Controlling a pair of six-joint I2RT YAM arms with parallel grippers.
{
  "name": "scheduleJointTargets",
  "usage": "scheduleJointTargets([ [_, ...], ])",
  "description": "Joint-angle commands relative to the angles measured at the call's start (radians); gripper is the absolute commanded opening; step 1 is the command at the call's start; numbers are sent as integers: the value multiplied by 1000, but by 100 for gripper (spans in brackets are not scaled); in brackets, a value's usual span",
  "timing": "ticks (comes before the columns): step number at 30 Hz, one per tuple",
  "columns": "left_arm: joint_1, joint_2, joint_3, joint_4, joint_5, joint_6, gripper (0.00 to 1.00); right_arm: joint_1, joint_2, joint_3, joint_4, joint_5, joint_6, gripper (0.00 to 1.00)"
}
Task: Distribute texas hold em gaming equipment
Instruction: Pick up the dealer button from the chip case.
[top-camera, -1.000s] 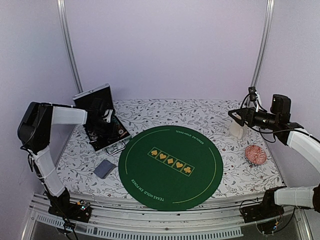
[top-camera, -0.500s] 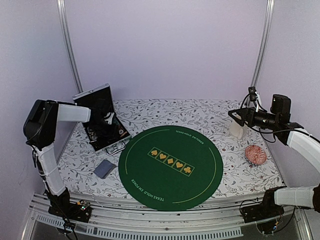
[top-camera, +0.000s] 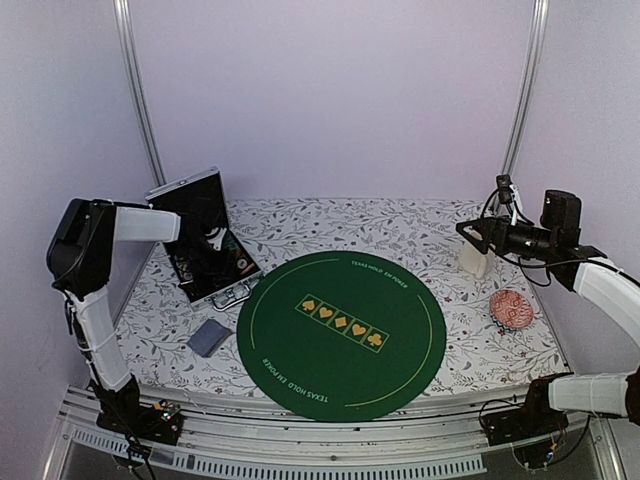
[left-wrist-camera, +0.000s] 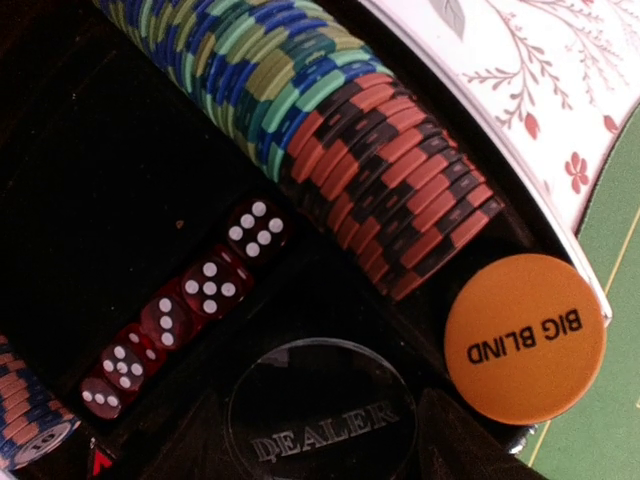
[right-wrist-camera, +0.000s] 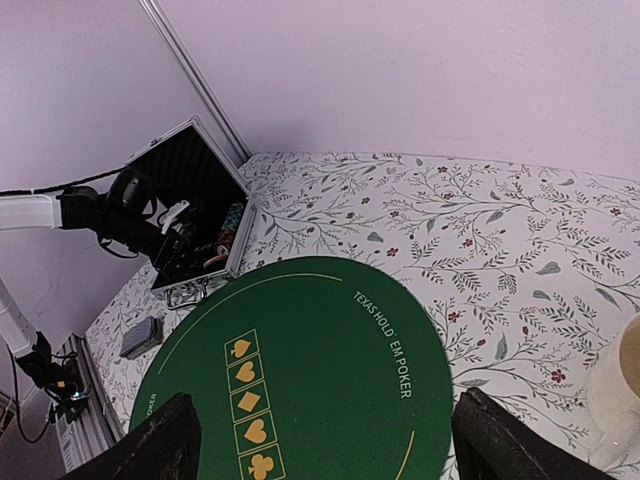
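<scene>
The open metal case at the left holds the gaming equipment. In the left wrist view it shows a long row of multicoloured poker chips, several red dice, an orange "BIG BLIND" disc and a clear "DEALER" disc. A red tip of a marker peeks in at the bottom left. My left gripper is open just above the clear disc, with one finger on each side of it. A grey-blue card deck lies in front of the case. My right gripper is open and empty, raised at the right.
A round green poker mat covers the middle of the floral tablecloth. A white mug stands at the right, below my right gripper. A pink patterned dish lies nearer the right edge. The case lid stands upright behind my left gripper.
My left arm has shifted a little to the right, and its gripper has settled lower in the case. The right arm has not moved.
</scene>
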Motion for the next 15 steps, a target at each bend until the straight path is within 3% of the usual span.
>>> scheduleJointTargets([
  [1,-2,66,6,-93,-9,27,67,6,-8,-10,19,-11,-11,89],
  [10,-1,132,24,-102,9,32,67,6,-11,-14,22,-11,-8,89],
  [15,0,141,12,-97,-24,37,61,5,-11,-16,26,-8,-8,89],
])
